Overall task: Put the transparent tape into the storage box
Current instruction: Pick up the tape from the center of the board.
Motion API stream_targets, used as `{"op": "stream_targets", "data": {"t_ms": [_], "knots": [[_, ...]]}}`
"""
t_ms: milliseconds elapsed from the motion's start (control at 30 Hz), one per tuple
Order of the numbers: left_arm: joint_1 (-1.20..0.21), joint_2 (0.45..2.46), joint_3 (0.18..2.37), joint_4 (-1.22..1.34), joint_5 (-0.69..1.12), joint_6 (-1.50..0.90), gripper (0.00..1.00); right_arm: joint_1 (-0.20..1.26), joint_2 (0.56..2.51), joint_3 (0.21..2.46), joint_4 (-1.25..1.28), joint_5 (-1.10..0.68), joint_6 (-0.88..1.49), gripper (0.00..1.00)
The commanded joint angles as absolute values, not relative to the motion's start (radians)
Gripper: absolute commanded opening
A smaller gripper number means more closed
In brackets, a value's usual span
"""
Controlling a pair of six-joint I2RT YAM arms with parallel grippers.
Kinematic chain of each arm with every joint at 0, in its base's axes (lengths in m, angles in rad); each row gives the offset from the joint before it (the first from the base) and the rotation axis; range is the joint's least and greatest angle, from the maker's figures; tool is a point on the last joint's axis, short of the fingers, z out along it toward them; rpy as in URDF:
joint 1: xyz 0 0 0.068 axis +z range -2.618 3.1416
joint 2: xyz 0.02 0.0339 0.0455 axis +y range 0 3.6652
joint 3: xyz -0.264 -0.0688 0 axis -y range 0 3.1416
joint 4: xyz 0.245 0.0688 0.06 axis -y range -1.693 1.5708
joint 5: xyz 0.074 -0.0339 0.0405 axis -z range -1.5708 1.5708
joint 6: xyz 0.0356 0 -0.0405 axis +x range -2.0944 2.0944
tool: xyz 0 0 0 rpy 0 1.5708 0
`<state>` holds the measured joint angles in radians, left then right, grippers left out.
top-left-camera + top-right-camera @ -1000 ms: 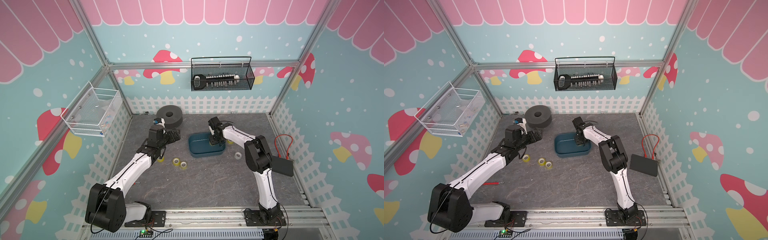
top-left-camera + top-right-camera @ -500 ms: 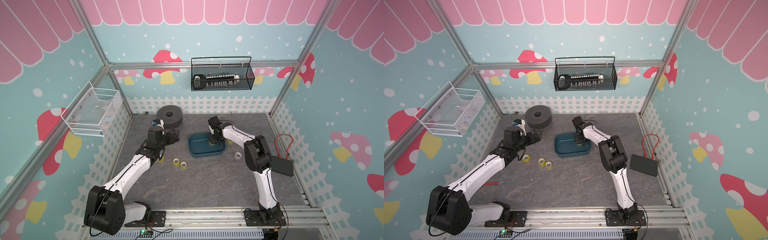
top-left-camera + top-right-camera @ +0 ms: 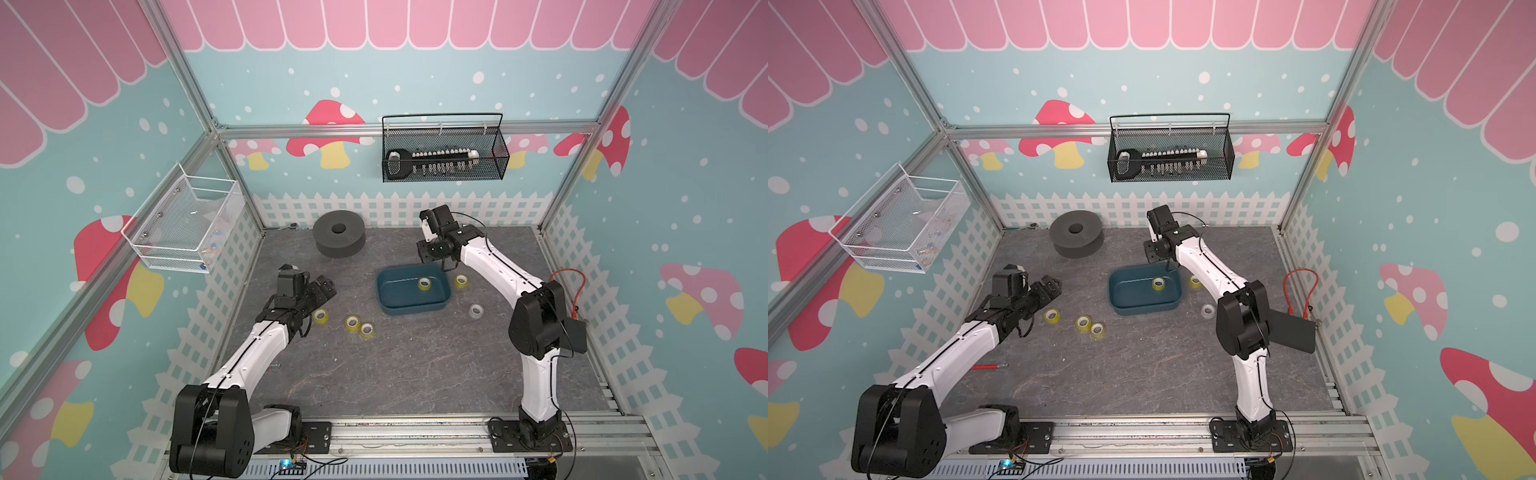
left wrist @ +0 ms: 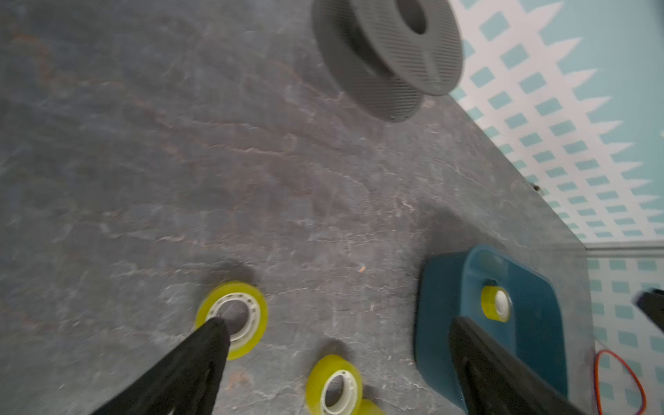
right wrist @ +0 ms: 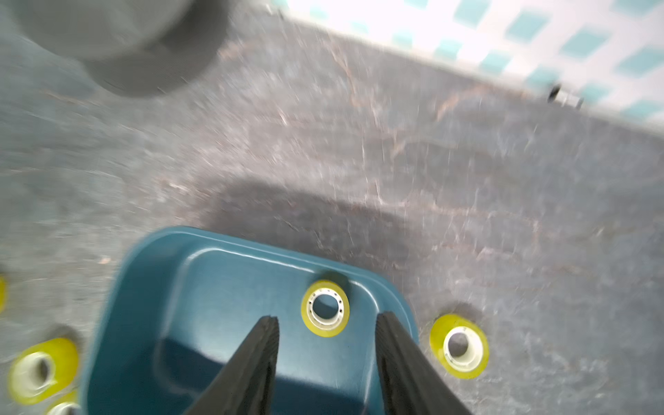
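Right end effector [image 5: 327,345] lifted, parted, empty; yellow-tinted tape roll [image 3: 424,284] flat in teal storage box [image 3: 399,305].

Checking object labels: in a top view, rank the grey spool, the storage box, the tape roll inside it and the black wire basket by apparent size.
1. black wire basket
2. storage box and grey spool: too alike to rank
3. tape roll

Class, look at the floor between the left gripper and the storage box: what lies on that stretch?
In both top views, three yellowish tape rolls lie between the left gripper and the storage box; the rest is bare floor.
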<state>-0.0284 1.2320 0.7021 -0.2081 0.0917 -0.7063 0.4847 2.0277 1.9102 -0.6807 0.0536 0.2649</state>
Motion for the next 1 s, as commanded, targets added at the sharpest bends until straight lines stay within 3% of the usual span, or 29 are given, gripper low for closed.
{"op": "stream_targets", "data": {"t_ms": [0, 167, 433, 700, 967], "knots": [[0.008, 1.215, 0.664, -0.254, 0.115, -0.823, 0.99, 0.485, 1.995, 1.922, -0.703, 0.005, 0.262, 0.47], [0.024, 1.232, 0.637, -0.254, 0.113, -0.87, 0.96, 0.486, 1.962, 1.876, -0.7, 0.021, 0.249, 0.46], [0.025, 1.289, 0.634, -0.271, 0.097, -0.856, 0.81, 0.486, 1.906, 1.753, -0.649, 0.039, 0.256, 0.46], [0.026, 1.363, 0.665, -0.332, 0.06, -0.785, 0.77, 0.486, 1.862, 1.677, -0.615, 0.047, 0.268, 0.46], [0.026, 1.455, 0.712, -0.348, 0.029, -0.744, 0.63, 0.486, 1.853, 1.636, -0.588, 0.057, 0.28, 0.45]]}}
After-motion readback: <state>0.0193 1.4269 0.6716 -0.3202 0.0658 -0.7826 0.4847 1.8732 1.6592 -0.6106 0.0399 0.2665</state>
